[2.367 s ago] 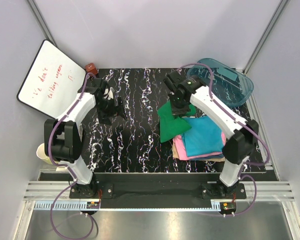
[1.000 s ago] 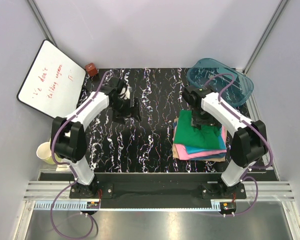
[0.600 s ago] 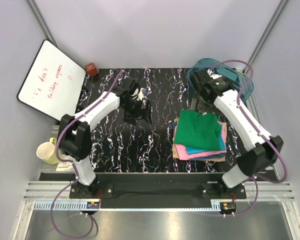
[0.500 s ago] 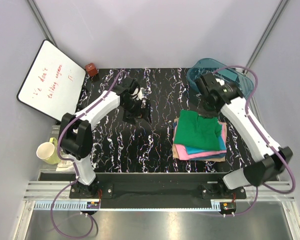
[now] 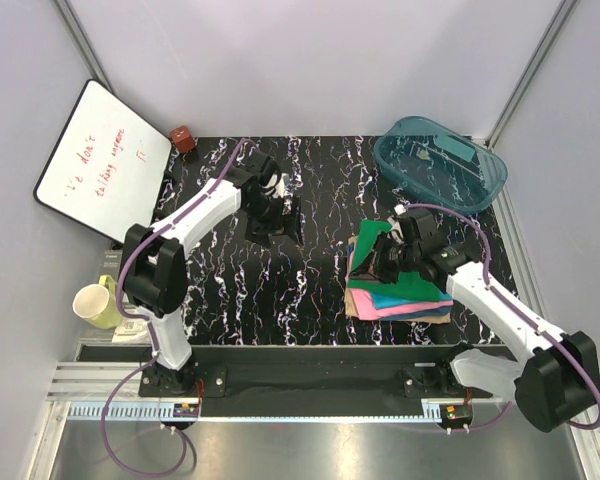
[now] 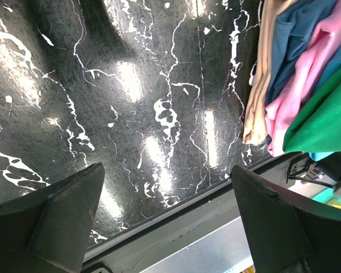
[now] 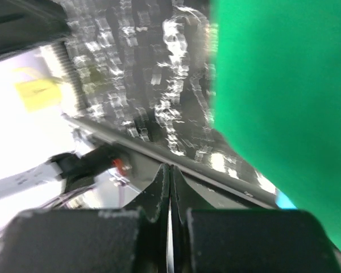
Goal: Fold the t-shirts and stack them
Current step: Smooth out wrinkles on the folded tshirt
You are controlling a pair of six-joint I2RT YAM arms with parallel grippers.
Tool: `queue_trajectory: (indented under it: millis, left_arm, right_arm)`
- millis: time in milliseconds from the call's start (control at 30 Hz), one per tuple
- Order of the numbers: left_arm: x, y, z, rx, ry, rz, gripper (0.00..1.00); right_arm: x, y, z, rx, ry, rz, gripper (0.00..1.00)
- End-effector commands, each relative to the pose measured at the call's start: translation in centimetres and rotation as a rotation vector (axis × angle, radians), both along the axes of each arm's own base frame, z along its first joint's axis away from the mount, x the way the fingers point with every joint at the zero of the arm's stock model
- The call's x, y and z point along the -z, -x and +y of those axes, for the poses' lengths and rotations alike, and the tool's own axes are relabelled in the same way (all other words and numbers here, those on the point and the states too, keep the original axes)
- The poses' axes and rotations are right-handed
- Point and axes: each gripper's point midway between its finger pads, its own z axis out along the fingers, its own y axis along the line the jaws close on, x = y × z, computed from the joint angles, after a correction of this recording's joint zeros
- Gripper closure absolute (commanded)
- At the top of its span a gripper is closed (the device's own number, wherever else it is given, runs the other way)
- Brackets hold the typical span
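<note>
The t-shirts lie folded in one stack at the right of the black marbled table. The bright green t-shirt [image 5: 422, 285] [image 7: 278, 85] [image 6: 324, 122] is on top. Edges of the pink [image 6: 307, 74] [image 5: 385, 306], teal-blue [image 6: 290, 40] and tan [image 6: 258, 85] t-shirts show under it. My right gripper [image 5: 378, 264] [image 7: 169, 185] hangs over the stack's left part, shut, with nothing between its fingers. My left gripper [image 5: 278, 222] [image 6: 170, 227] stands wide open and empty over bare table, left of the stack and apart from it.
A clear teal tub [image 5: 440, 160] stands at the back right. A whiteboard [image 5: 100, 160] leans at the far left, with a small red-brown object [image 5: 183, 135] beside it. A pale mug [image 5: 92, 305] sits off the table's left edge.
My right arm has swung from near the tub back over the stack, and its gripper has shut on nothing. The green t-shirt stays on top. The left arm has hardly moved.
</note>
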Motion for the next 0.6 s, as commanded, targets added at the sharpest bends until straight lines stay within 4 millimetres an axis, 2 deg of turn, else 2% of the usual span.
queue_trajectory:
  millis: [0, 33, 100, 133, 167, 200, 233, 267, 300, 367, 400, 467, 500, 567]
  left_arm:
    - [-0.3, -0.5, 0.3, 0.008, -0.020, -0.023, 0.01]
    - [-0.4, -0.5, 0.4, 0.011, -0.023, -0.027, 0.01]
    - [-0.4, -0.5, 0.6, 0.010, -0.034, -0.029, 0.01]
    - [-0.5, -0.4, 0.7, 0.013, -0.038, -0.031, 0.01]
    - [-0.6, -0.4, 0.8, 0.015, -0.041, -0.035, 0.01]
    - [-0.6, -0.4, 0.9, 0.014, -0.047, -0.035, 0.01]
    - [-0.6, -0.3, 1.0, 0.015, -0.049, -0.036, 0.01]
    - [-0.7, -0.3, 1.1, 0.016, -0.052, -0.038, 0.01]
    - [-0.6, -0.3, 1.1, 0.016, -0.055, -0.039, 0.01]
    - [-0.6, -0.3, 1.1, 0.021, -0.055, -0.039, 0.01]
    - [-0.6, -0.3, 1.1, 0.022, -0.056, -0.039, 0.01]
    - [-0.7, -0.3, 1.2, 0.026, -0.062, -0.041, 0.01]
    - [-0.8, -0.4, 1.3, 0.028, -0.065, -0.046, 0.01]
    - [-0.9, -0.5, 1.3, 0.031, -0.067, -0.052, 0.01]
  right_arm:
    - [-4.0, -1.1, 3.7, -0.108, -0.312, -0.118, 1.00]
    - [-4.4, -1.7, 4.0, -0.110, -0.344, -0.140, 1.00]
    - [-3.1, -1.8, 4.1, -0.114, -0.391, -0.099, 1.00]
    - [-4.2, -3.2, 4.1, -0.077, -0.460, -0.138, 1.00]
    - [-4.1, -3.4, 3.8, -0.060, -0.496, -0.134, 1.00]
    - [-2.5, -2.6, 3.3, -0.052, -0.521, -0.086, 1.00]
    - [-3.0, -3.2, 3.2, -0.034, -0.582, -0.103, 1.00]
    - [-2.5, -3.5, 2.6, -0.011, -0.603, -0.092, 1.00]
    - [-0.8, -2.5, 2.4, -0.013, -0.617, -0.042, 1.00]
    - [0.0, -3.1, 1.8, 0.018, -0.673, -0.038, 1.00]
    - [1.5, -2.3, 1.3, 0.044, -0.686, -0.001, 1.00]
    - [2.3, -2.9, 0.4, 0.101, -0.750, 0.005, 1.00]
    - [3.2, -2.2, 0.1, 0.130, -0.772, 0.060, 1.00]
    - [4.9, -2.2, 0.1, 0.138, -0.799, 0.081, 1.00]
